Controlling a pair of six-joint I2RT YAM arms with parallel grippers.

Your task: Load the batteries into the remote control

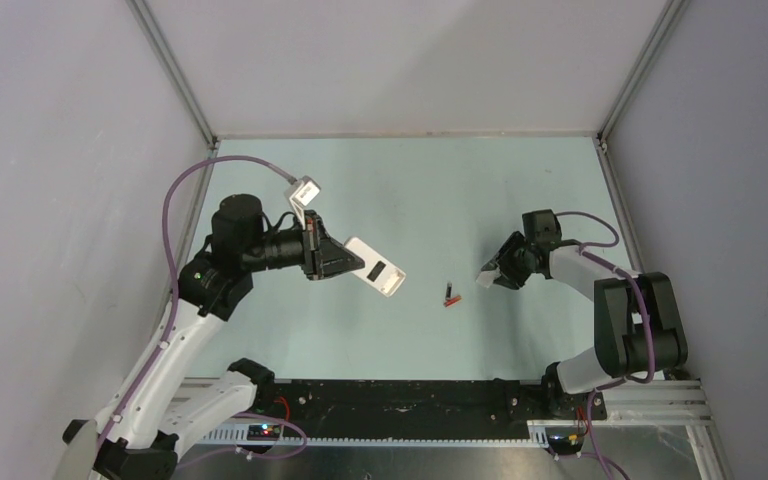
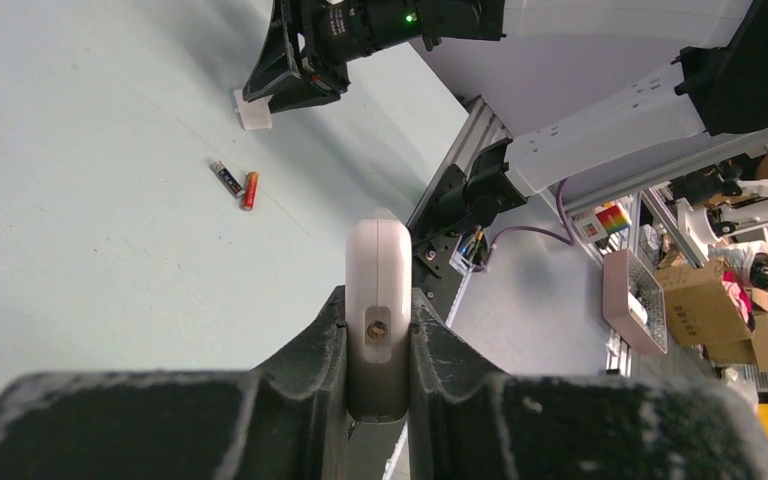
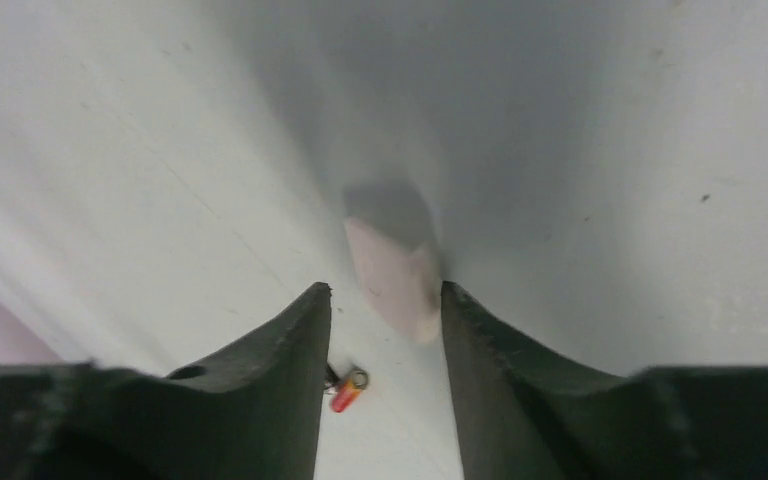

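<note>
Remote control (image 1: pixel 385 272) pinched edgewise in left gripper (image 1: pixel 353 262); batteries (image 1: pixel 450 294) on open table (image 1: pixel 410 180) beyond its tips; right gripper (image 1: pixel 493 274): open, not gripping.

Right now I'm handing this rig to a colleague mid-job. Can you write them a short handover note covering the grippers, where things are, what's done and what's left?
Left gripper: shut on the remote control, held off the table.
Right gripper: low at the white cover piece. It is open and does not grip it.
The batteries, one dark and one orange-red, lie side by side on the table between the arms.
Done: the remote is in hand.
Left: both batteries are yet to be picked up and loaded.
</note>
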